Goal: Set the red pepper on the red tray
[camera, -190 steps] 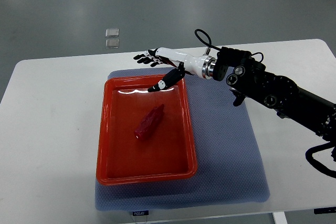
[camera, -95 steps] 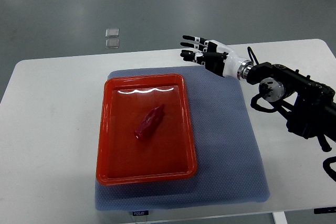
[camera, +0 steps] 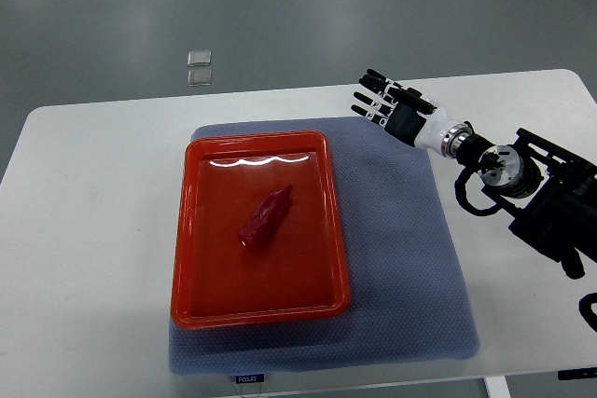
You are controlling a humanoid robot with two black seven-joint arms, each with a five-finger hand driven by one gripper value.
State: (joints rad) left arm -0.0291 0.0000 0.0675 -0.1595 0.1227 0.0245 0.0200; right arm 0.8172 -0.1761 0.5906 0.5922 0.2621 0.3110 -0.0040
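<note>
The right hand [camera: 392, 107] hangs above the far right part of the white table [camera: 93, 230], fingers spread and holding nothing, its arm entering from the right edge. Well apart to its left, the red pepper [camera: 265, 217] lies slantwise inside the red tray [camera: 187, 258], which sits on a blue-grey mat [camera: 401, 258].

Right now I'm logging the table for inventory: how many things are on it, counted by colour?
Red: 2, the red pepper and the red tray
Blue-grey: 1, the mat
Total: 3
The right hand holds nothing.
</note>
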